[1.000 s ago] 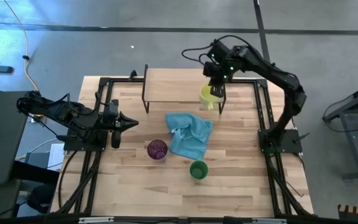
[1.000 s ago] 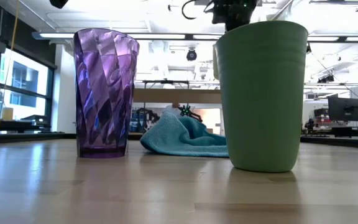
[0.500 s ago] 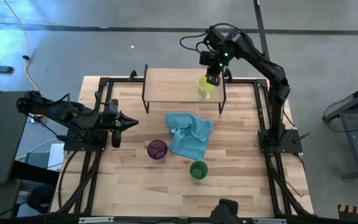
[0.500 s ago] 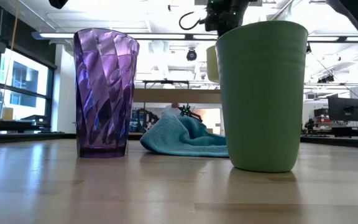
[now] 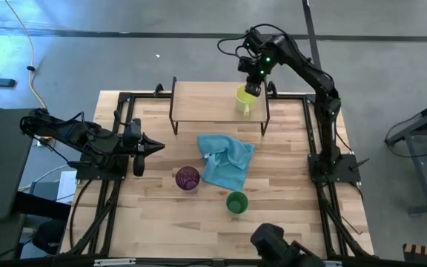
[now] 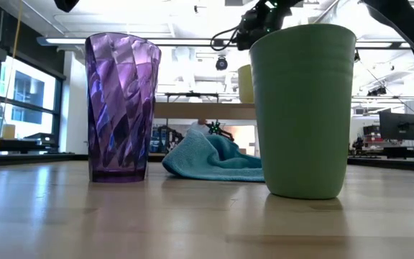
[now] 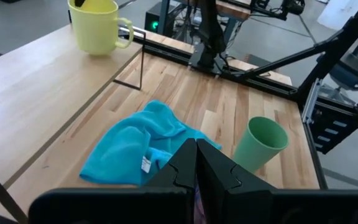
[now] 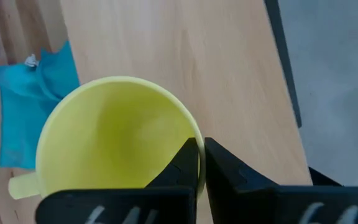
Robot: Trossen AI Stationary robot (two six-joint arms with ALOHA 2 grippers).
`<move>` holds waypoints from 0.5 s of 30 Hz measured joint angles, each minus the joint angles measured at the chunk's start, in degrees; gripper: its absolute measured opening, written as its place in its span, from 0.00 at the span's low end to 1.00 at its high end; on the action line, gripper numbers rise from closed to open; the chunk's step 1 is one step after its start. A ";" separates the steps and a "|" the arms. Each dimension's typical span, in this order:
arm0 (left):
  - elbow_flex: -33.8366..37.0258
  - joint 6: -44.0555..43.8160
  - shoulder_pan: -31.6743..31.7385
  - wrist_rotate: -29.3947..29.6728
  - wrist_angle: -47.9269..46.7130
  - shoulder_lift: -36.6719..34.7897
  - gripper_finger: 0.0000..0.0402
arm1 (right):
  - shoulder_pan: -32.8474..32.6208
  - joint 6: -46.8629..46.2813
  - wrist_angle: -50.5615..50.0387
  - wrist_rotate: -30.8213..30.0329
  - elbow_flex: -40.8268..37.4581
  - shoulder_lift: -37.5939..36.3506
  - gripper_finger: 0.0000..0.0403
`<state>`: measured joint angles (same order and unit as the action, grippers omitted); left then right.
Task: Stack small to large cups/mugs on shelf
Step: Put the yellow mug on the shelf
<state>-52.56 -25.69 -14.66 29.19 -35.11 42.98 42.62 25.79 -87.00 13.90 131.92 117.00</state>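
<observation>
Yellow-green mug [image 5: 245,99]: upright on the shelf [image 5: 206,102], at the shelf's right end near its right edge, upper centre of the high view; handle toward the front edge; rim pinched by the right gripper [image 5: 253,90], fingers shut on the mug wall, one inside and one outside as seen in the right wrist view [image 8: 118,137]. Shelf: light wood top on thin black legs, at the table's far edge; most of the top to the left of the mug bare. Light blue cloth [image 5: 227,161]: crumpled on the wooden table [image 5: 288,230], centre of the high view, just in front of the shelf's right half, between shelf and the two remaining vessels. Purple tumbler [image 5: 187,178]: upright, lower centre, touching or just beside the cloth's left edge. Green cup [image 5: 236,202]: upright, lower centre right, near the cloth's front corner, apart from the tumbler. Broad bare planks along the table's front and at left and right of the cloth. Left gripper [image 5: 154,146]: centre left, over the table's left edge, fingers closed together on nothing, pointing toward the cloth, well apart from all vessels. Black arm frames along both table sides. Dark object [image 5: 280,246] at the bottom edge of the high view, in front of the table; kind not discernible.
</observation>
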 joint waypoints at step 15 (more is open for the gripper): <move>0.00 -0.07 0.00 0.00 0.04 0.02 0.00 | 1.74 -0.49 1.35 1.38 0.00 -0.07 0.00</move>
<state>-52.56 -25.76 -14.66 29.19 -35.07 43.00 44.36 25.30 -85.65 15.28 131.92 116.92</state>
